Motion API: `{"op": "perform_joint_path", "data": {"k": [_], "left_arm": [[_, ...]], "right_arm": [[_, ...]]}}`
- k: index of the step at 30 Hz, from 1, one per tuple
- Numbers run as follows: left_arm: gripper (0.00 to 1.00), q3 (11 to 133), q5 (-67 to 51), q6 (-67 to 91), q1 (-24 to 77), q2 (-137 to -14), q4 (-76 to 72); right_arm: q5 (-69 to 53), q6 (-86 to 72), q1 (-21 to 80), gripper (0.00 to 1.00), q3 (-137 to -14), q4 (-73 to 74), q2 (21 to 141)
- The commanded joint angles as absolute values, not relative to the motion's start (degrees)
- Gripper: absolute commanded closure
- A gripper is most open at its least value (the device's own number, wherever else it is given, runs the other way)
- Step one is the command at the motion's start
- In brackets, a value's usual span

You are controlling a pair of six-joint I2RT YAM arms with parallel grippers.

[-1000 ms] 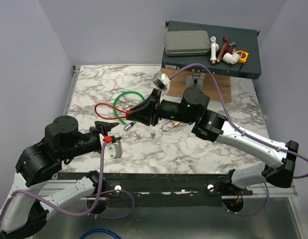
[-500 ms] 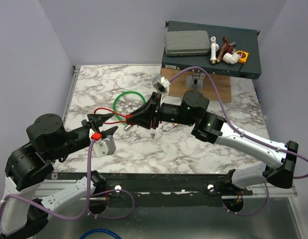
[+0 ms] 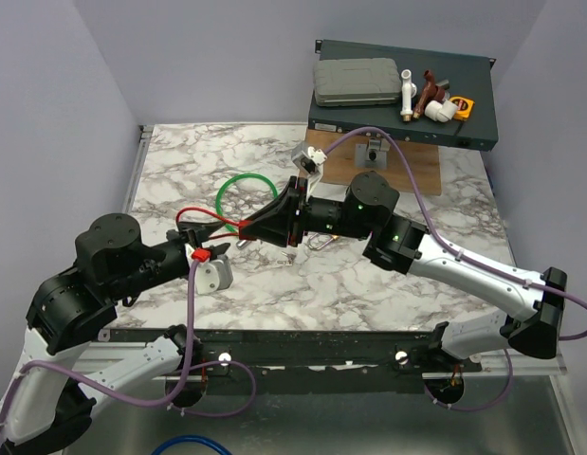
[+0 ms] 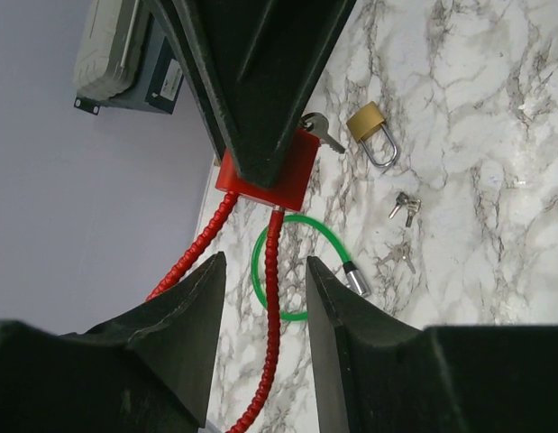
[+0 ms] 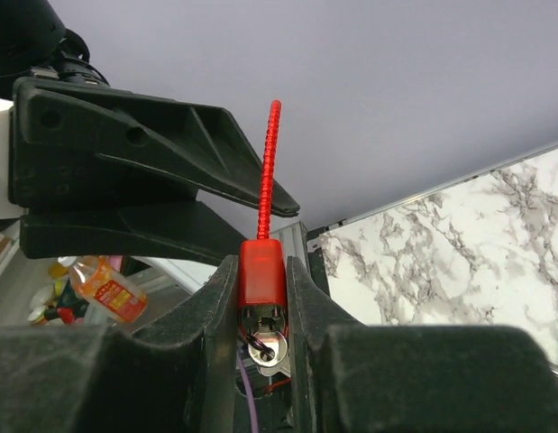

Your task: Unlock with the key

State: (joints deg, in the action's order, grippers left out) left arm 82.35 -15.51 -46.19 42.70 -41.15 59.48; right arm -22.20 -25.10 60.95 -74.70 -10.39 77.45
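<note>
My right gripper (image 5: 260,262) is shut on a red lock body (image 5: 260,271), held above the table. A silver key (image 5: 263,347) sits in the lock's near end, between the fingers. A ribbed red cable (image 4: 274,271) runs from the lock as a loop toward the left arm. In the left wrist view the lock (image 4: 265,180) is just ahead, with the key (image 4: 322,133) poking out beside it. My left gripper (image 4: 265,262) is open, with one cable strand running between its fingers, not touching either. From above, the left gripper (image 3: 212,237) faces the right gripper (image 3: 247,227).
A brass padlock (image 4: 372,131) and loose small keys (image 4: 403,207) lie on the marble table (image 3: 369,284). A green cable loop (image 3: 246,194) lies behind the lock. A dark case (image 3: 402,104) with fittings stands at the back right, with a wooden board (image 3: 421,161) in front of it.
My left gripper has moved up and right to the red cable, now straddling one strand, and its jaws have narrowed a little. The right gripper has shifted the lock slightly toward the front.
</note>
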Motion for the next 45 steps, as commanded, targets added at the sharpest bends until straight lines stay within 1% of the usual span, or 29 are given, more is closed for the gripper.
{"op": "perform_joint_path", "data": {"k": [1,4,6,7,10,16,23,26,35,37,41,45], "left_arm": [[0.62,81.8,-12.0,-45.4,42.2,-41.0,57.0],[0.69,81.4,-13.1,-45.1,42.2,-41.0,57.8],[0.79,80.8,-13.5,-45.2,42.2,-40.9,58.4],[0.83,80.3,-13.7,-45.4,42.1,-40.7,58.5],[0.86,79.5,-13.6,-45.9,42.0,-40.3,58.4],[0.99,81.6,-12.0,-47.2,41.6,-40.5,58.8],[1.0,84.5,-9.5,-52.9,40.7,-39.8,63.0],[1.0,84.3,-8.0,-55.1,40.3,-39.2,64.1],[1.0,84.7,-8.8,-59.4,39.9,-38.0,67.2],[1.0,85.5,-11.0,-58.5,39.9,-38.3,67.0],[1.0,90.4,-18.1,-52.8,39.9,-41.8,66.6],[1.0,90.9,-18.7,-47.1,39.9,-43.6,62.8]], "right_arm": [[-25.2,-27.8,61.2,0.99,-73.7,-15.3,77.9],[-26.4,-28.7,61.2,0.99,-74.0,-16.1,78.5],[-26.6,-29.3,61.2,0.99,-74.1,-16.6,78.7],[-26.9,-29.4,61.2,0.99,-74.2,-16.7,78.9],[-27.9,-29.3,61.2,0.99,-74.7,-16.3,79.5],[-31.6,-26.6,61.3,0.99,-76.2,-10.0,80.8],[-35.5,-21.4,61.2,0.99,-75.2,1.7,80.3],[-36.7,-20.8,61.3,0.99,-74.7,4.2,80.3],[-34.7,-14.6,61.2,0.99,-77.1,15.6,78.5],[-36.5,-14.9,61.2,0.99,-77.3,15.5,79.2],[-40.1,-17.0,62.2,0.99,-80.4,14.3,84.6],[-40.3,-16.2,64.9,0.99,-84.6,15.4,88.9]]}}
